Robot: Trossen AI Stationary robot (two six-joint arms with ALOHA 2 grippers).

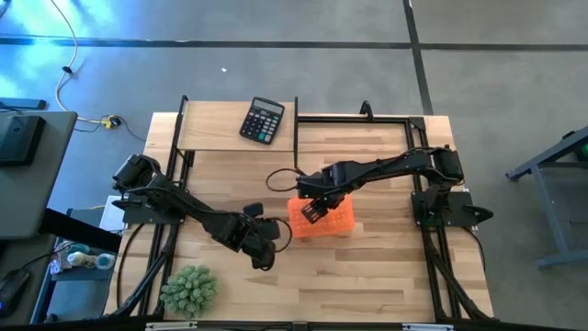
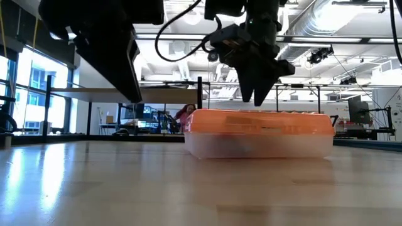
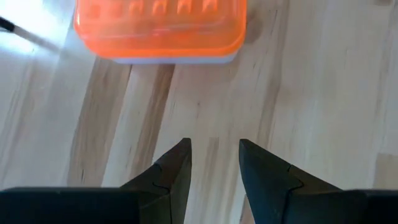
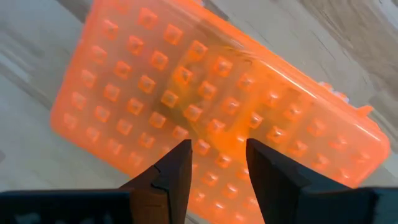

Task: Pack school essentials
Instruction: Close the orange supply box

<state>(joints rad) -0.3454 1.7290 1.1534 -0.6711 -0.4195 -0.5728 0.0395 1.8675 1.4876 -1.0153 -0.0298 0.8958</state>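
Note:
A pencil box with an orange studded lid (image 1: pixel 333 221) and a clear base (image 2: pixel 259 143) stands shut on the table's middle. My right gripper (image 4: pixel 217 157) hovers open just above the lid, fingers pointing down (image 2: pixel 259 94). I see a small gap between fingertips and lid in the low view. My left gripper (image 3: pixel 214 155) is open and low over bare wood, nearer the table's left and near side than the box (image 3: pixel 160 28); in the high view it sits at the box's left (image 1: pixel 265 243). The scissors, note pad, pens and pencils are out of view.
A black calculator (image 1: pixel 263 120) lies on the raised shelf at the far edge. A spiky green plant (image 1: pixel 189 288) stands at the near left corner. Bare wood lies near and right of the box. A person (image 2: pixel 184 117) shows far off in the room behind.

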